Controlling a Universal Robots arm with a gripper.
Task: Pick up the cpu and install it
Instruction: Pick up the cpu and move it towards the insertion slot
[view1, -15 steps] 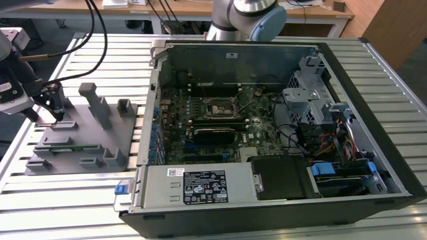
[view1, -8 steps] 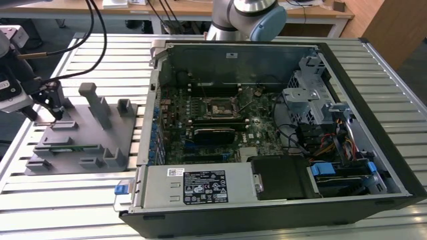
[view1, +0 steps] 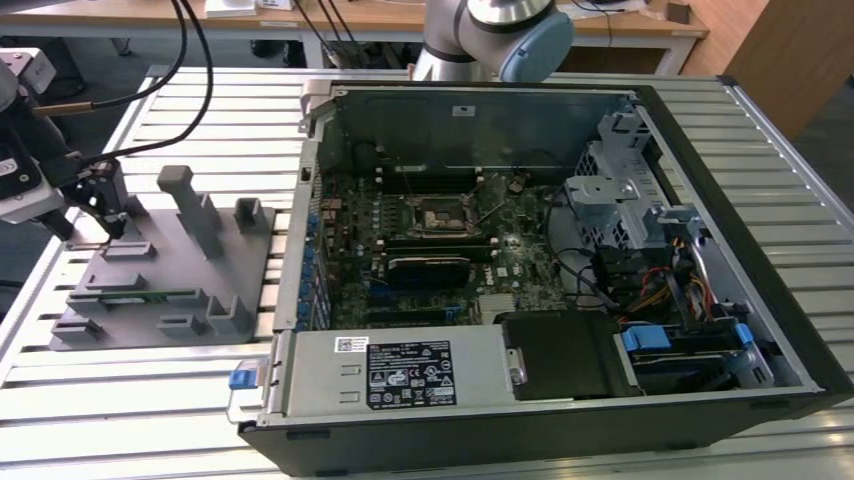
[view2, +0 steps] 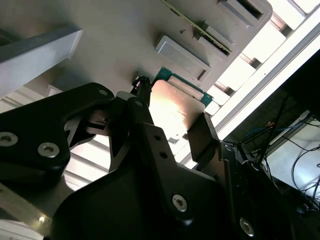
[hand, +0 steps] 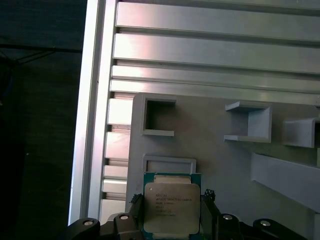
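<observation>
Jaws clenched on flat square silver-topped cpu (hand: 171, 210) above grey moulded tray (hand: 225, 165); best lifted straight, chip level.

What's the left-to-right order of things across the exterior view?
pincer, shut on the cpu → tall grey post → blue latch → motherboard socket → drive cage
</observation>
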